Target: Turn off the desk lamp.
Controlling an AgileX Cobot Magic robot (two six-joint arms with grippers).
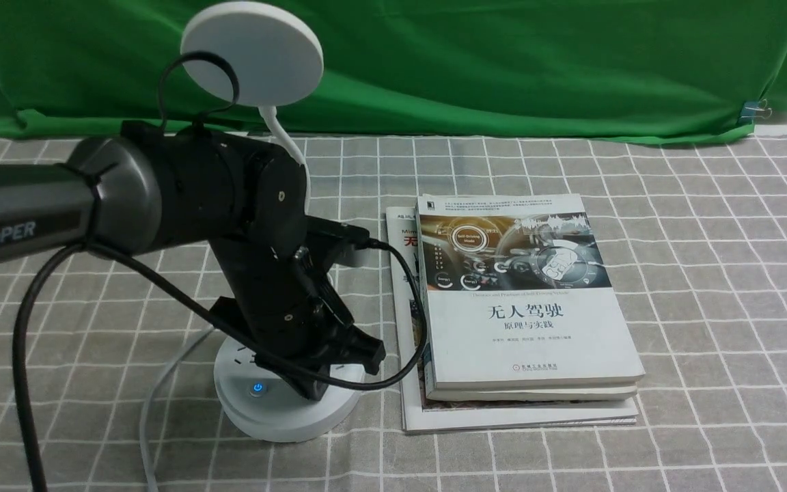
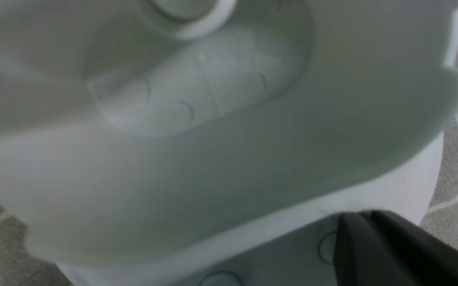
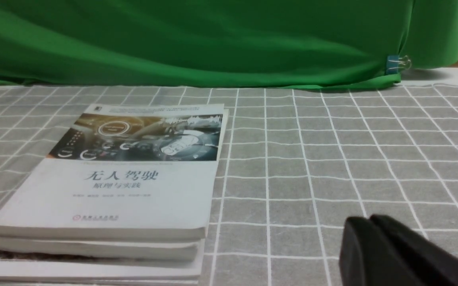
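Note:
The white desk lamp's round disc head (image 1: 253, 51) stands at the back left on a thin bent neck (image 1: 289, 147). Its round base (image 1: 277, 417) sits on the checked cloth, with a blue-lit button (image 1: 257, 389) on top. My left gripper (image 1: 313, 391) is shut and points down onto the base, right of the lit button. In the left wrist view the shut tips (image 2: 358, 216) rest at a second round button (image 2: 326, 246), below the lamp's cup holder (image 2: 213, 159). My right gripper (image 3: 366, 219) is shut and empty, low over the cloth, right of the books.
A stack of books (image 1: 523, 307) lies just right of the lamp base, and also shows in the right wrist view (image 3: 133, 178). The lamp's white cord (image 1: 154, 403) trails to the front left. A green cloth (image 1: 503, 61) hangs across the back.

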